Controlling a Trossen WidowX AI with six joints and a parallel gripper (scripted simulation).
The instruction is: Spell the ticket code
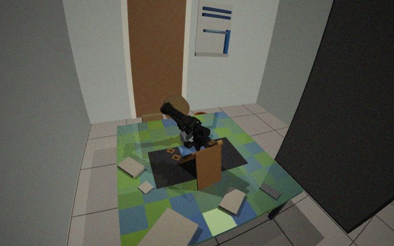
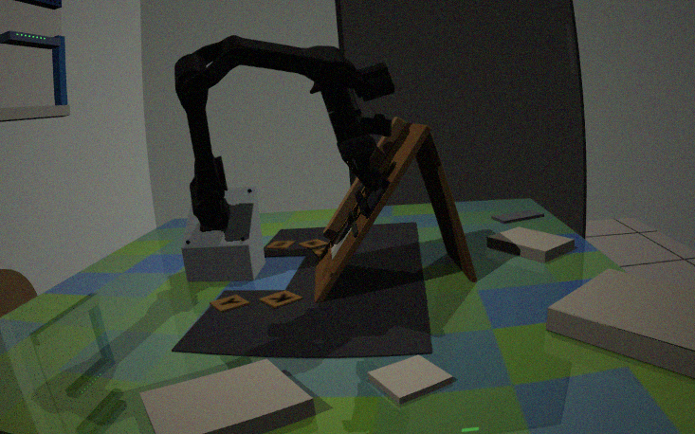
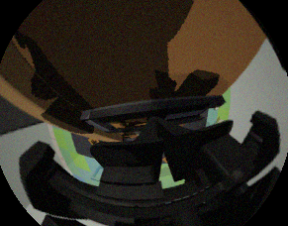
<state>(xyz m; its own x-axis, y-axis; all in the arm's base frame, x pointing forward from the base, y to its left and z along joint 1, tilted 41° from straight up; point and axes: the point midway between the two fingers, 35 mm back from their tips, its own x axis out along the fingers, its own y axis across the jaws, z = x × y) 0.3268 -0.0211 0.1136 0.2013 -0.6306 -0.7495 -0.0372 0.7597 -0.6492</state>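
Note:
The wooden easel board stands tilted. My gripper is shut with nothing visible between its fingers, low against the board's sloping front. Two letter tiles lie flat on the dark mat on the exterior view's near side. Two more tiles lie on the far side. Their letters are unclear. The arm and shadow hide most of the rail; its contents and the ticket's code are unreadable.
Pale flat blocks and a thin grey slab lie around the mat on the checkered counter. The grey arm base stands in front of the board.

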